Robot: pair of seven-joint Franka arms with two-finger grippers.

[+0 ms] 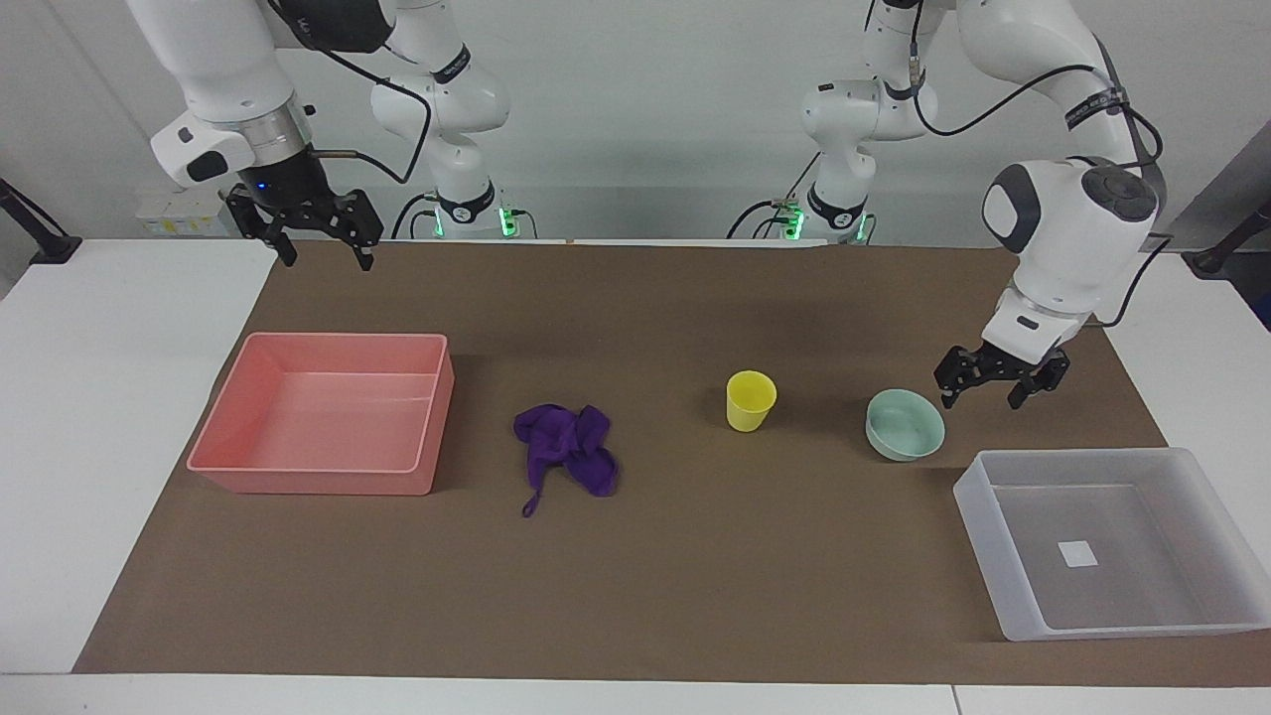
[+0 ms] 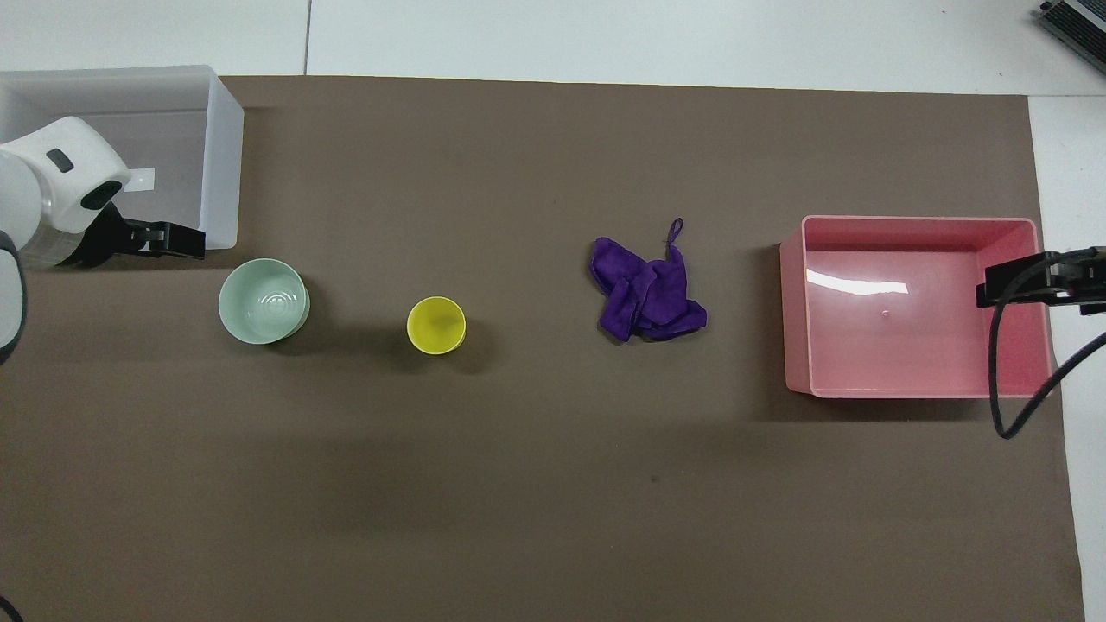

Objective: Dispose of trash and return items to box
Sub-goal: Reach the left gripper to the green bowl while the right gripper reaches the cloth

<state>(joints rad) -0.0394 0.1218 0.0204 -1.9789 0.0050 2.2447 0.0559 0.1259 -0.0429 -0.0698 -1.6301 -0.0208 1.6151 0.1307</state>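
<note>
Facing view gives us both grippers empty with fingers spread: left gripper [image 1: 1000,383] just beside the mint bowl [image 1: 905,425], right gripper [image 1: 320,238] raised. Overhead, we see the left one's whole hand but only the right one's tip.

My two arms were glossy white with dark joint bands, black cables looping off them, black claws, green lights at both bases.

Even, bright light falls from above, and both views are sharp across the brown-papered counter [image 1: 695,596]. Soft, short shadows lie beside the small yellow plastic cup [image 2: 436,325] and the shallow mint-green bowl [image 2: 263,301]. A white glare streak crosses the floor of the pink rectangular tray [image 2: 916,307]
</note>
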